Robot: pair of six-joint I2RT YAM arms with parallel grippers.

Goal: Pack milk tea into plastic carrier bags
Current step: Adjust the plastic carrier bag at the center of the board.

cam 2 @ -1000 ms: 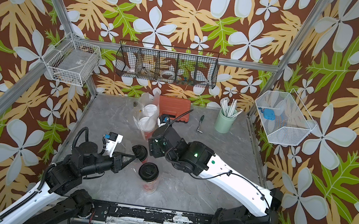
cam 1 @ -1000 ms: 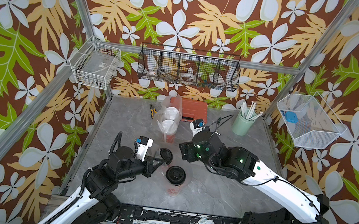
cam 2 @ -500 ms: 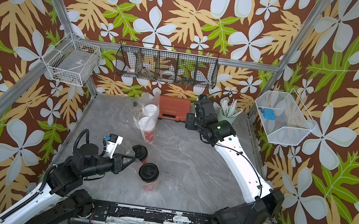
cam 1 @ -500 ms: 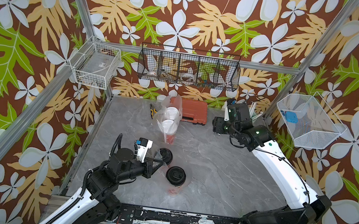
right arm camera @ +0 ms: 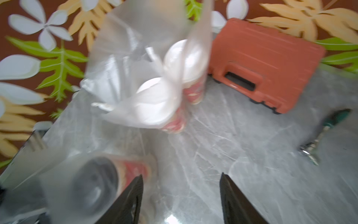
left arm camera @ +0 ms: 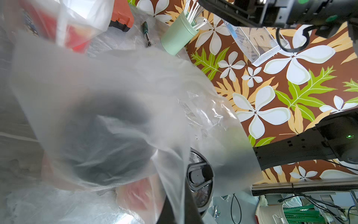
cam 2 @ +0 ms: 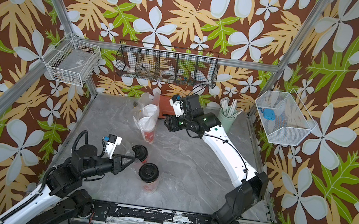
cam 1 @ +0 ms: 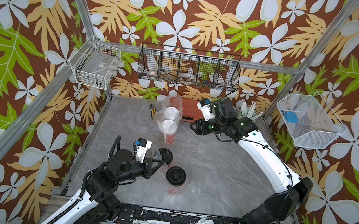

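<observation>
Beside black-lidded cups (cam 1: pixel 176 175), left fingers (left arm camera: pixel 167 213) pinch crinkly clear bag (left arm camera: pixel 116 77); right fingers (right arm camera: pixel 127 201) gape, empty.

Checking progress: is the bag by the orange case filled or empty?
Filled: two white-lidded cups stand inside the bag, its plastic rising around them.

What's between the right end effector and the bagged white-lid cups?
Bare tabletop only: the right wrist view shows nothing between right end effector and bagged white-lid cups.

Floral wallpaper walls (cam 1: pixel 187 12), grey marble tabletop (cam 1: pixel 213 168)
</observation>
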